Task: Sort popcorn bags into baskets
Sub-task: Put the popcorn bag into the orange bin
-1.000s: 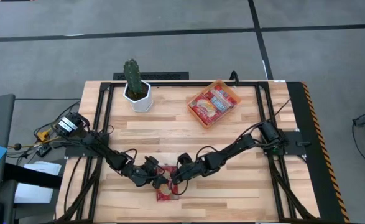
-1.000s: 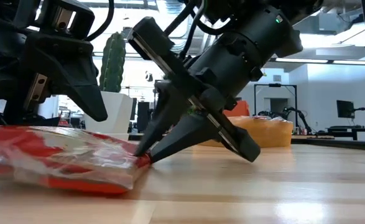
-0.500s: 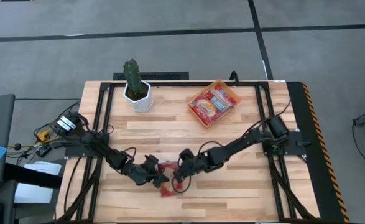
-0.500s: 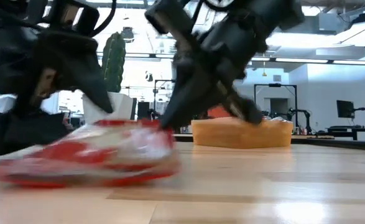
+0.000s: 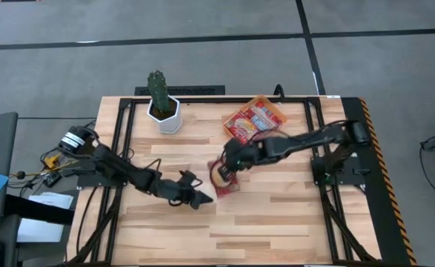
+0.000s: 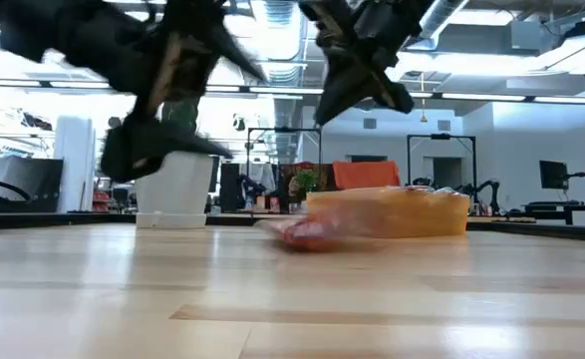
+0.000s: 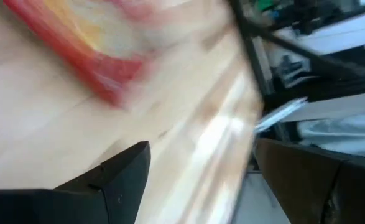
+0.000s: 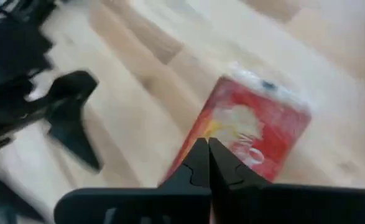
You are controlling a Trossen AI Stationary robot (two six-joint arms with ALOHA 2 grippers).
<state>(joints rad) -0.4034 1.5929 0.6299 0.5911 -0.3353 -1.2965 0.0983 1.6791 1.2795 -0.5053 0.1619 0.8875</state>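
1 loose popcorn bag [image 5: 227, 183]; 1 orange basket [image 5: 276, 110] w/ bags; 1 cactus pot [image 5: 164, 115]; 2 arms.

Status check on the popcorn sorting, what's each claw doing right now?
Right claw shut on a flat red popcorn packet, partway to the shallow orange tray. Left claw open above the wooden table. Nothing in the way.

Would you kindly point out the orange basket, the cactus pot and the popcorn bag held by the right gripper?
orange basket [image 5: 279, 117]: high view, its right rim corner.
cactus pot [image 5: 166, 119]: high view, its white wall.
popcorn bag [image 5: 227, 188]: high view, its red lower end.
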